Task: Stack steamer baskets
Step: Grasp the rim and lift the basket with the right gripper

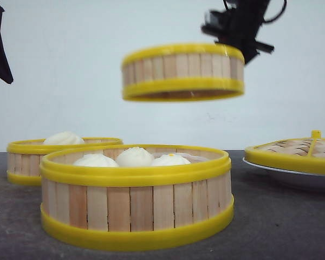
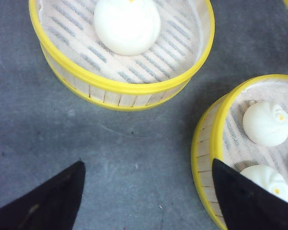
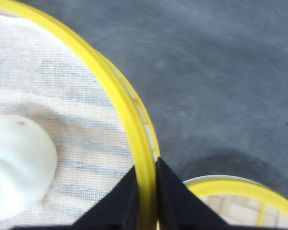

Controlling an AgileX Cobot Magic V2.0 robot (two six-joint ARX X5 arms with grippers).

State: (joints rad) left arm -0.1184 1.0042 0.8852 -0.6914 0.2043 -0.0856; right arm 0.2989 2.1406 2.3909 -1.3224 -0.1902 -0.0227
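Yellow rims mark three steamer baskets. The lifted basket [image 1: 183,72] hangs in the upper middle of the frame, its rim pinched by the right gripper [image 3: 146,191]. The front basket [image 1: 136,196] with three buns [image 1: 133,157] sits at lower centre, the back basket [image 1: 27,157] at middle left. The left gripper [image 2: 149,199] has its fingers spread, holding nothing.

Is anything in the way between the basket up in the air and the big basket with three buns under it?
Nothing visible. The lifted basket, pinched at its rim by the right hand, hangs in open air above the near basket. Only the three buns sit inside that one, about level with its rim. The lid rests off to the side.
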